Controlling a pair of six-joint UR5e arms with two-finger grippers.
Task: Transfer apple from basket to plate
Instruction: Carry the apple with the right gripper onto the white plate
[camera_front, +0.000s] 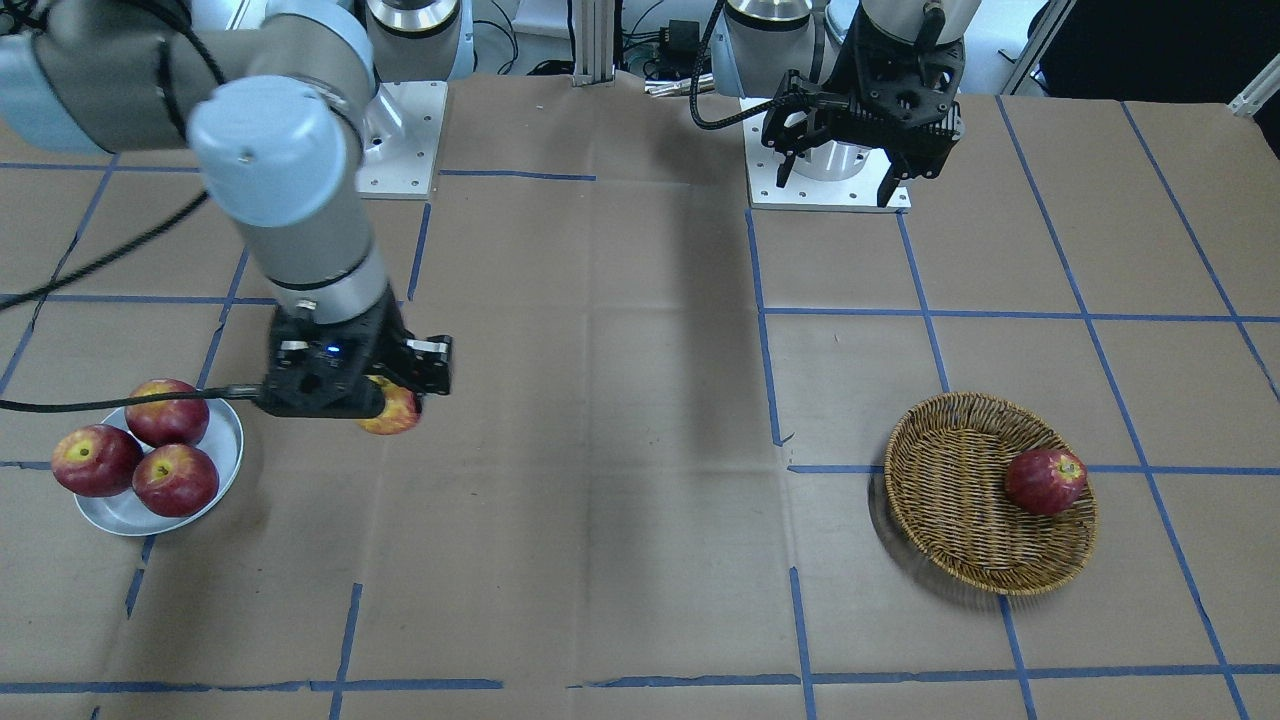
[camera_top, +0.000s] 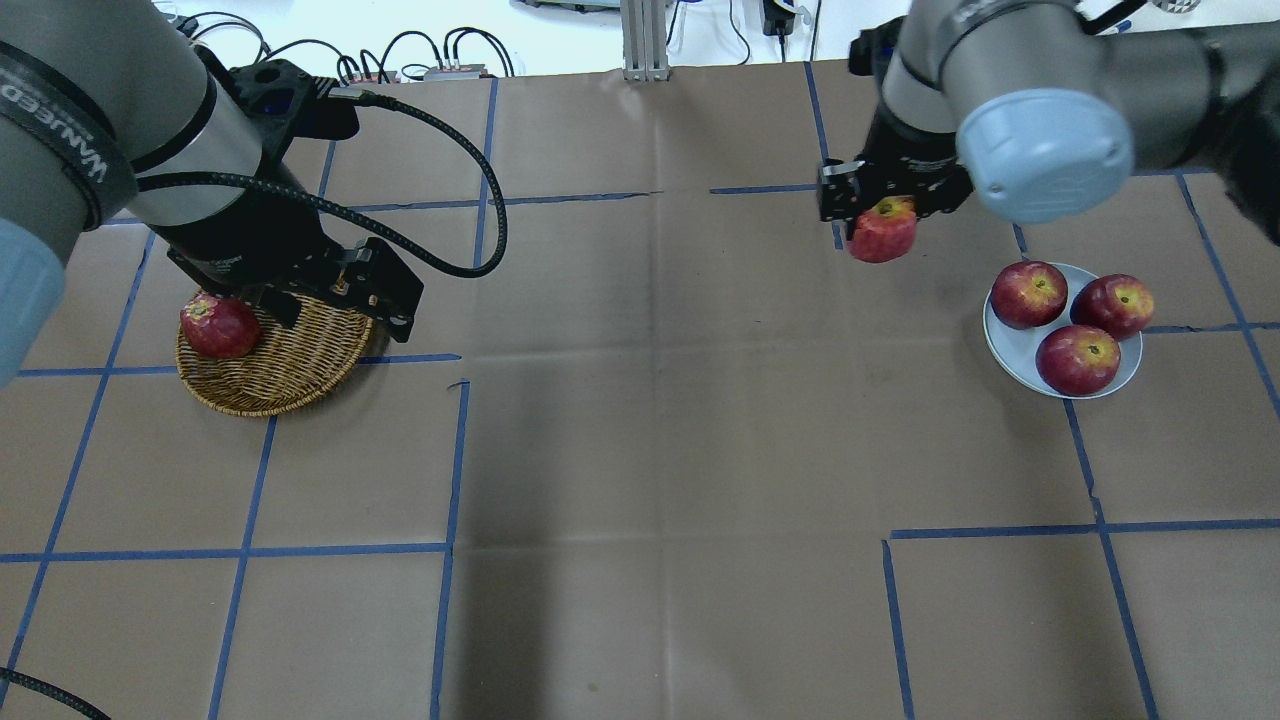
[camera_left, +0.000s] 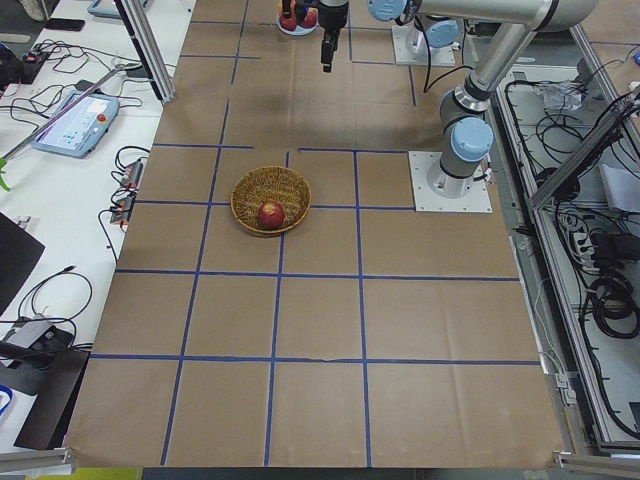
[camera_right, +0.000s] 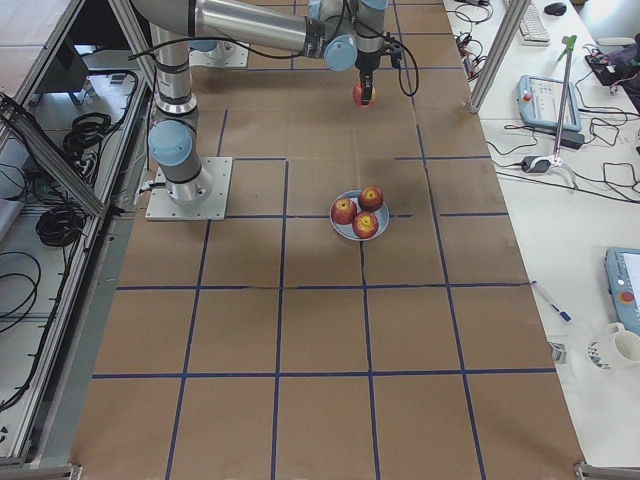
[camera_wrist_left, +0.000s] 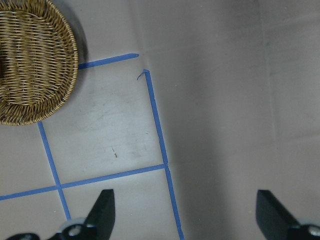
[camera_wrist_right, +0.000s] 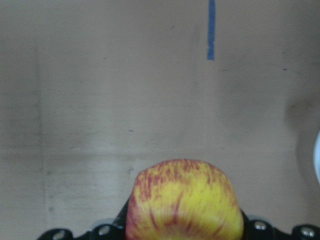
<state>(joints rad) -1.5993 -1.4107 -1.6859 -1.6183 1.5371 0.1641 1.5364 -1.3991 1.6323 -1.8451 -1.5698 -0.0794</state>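
Observation:
My right gripper (camera_top: 885, 215) is shut on the yellowish, red-streaked apple (camera_top: 883, 232) and holds it above the table, a short way from the plate (camera_top: 1010, 345). The apple also shows in the front view (camera_front: 392, 410) and fills the bottom of the right wrist view (camera_wrist_right: 184, 202). The pale plate (camera_front: 120, 515) holds three dark red apples (camera_front: 135, 450). The wicker basket (camera_top: 290, 370) holds one dark red apple (camera_top: 220, 326). My left gripper (camera_wrist_left: 185, 215) is open and empty, raised beside the basket (camera_wrist_left: 30, 65).
Brown paper with blue tape lines covers the table. The arms' base plates (camera_front: 830, 190) stand at the robot's side of the table. The dark red apple (camera_front: 1045, 482) lies against the basket's wall (camera_front: 940, 480).

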